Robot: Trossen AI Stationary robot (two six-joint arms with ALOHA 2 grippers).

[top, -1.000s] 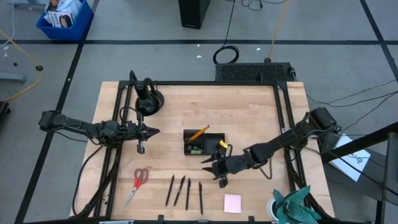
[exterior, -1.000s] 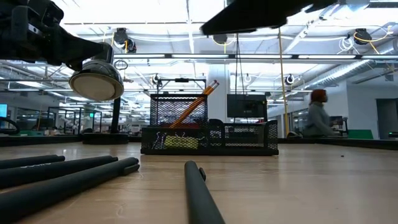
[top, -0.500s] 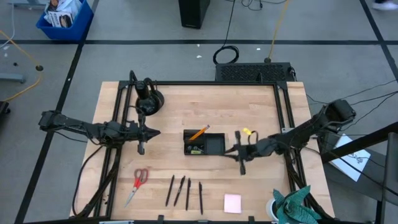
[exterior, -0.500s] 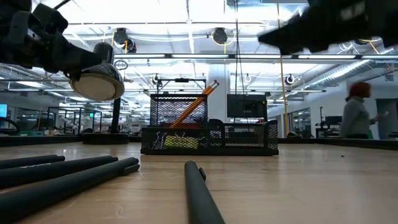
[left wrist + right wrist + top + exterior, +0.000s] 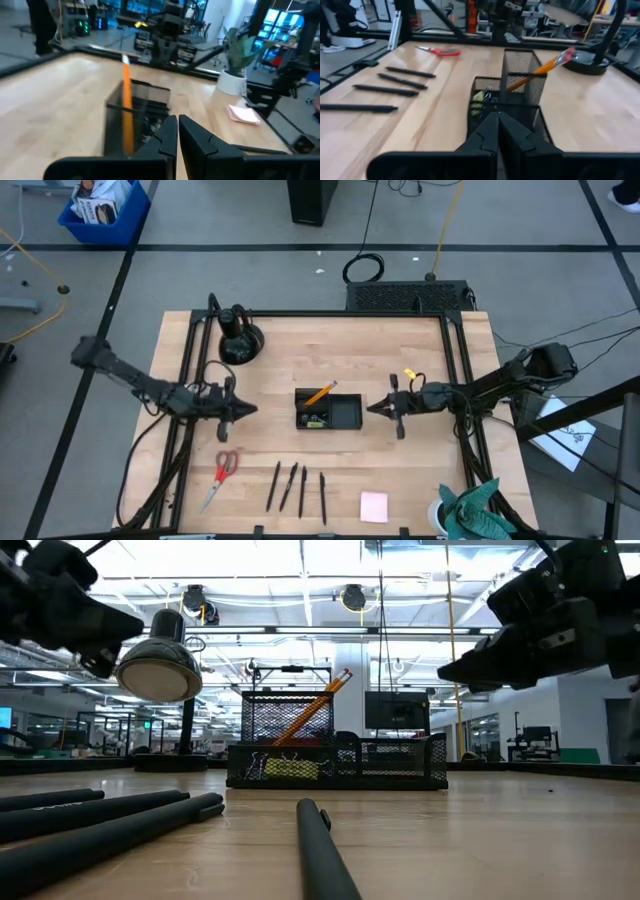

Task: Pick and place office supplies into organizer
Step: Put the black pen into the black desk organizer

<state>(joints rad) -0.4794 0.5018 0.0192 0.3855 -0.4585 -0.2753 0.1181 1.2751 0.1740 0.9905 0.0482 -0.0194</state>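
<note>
Black fingers of the right hand (image 5: 376, 408) are pressed together and hold nothing; it hovers just right of the organizer (image 5: 328, 410). The left hand (image 5: 248, 409) is also closed and empty, hovering left of the organizer. This black mesh tray sits in the middle of the pale wooden bench (image 5: 400, 350), with an orange pencil (image 5: 319, 394) leaning in its left compartment. Nearer lie the red-handled scissors (image 5: 219, 475), four thin black pens (image 5: 296, 487) and a square pink notepad (image 5: 374, 506). A round black lamp (image 5: 240, 340) stands at the far left. The floor around is grey.
</note>
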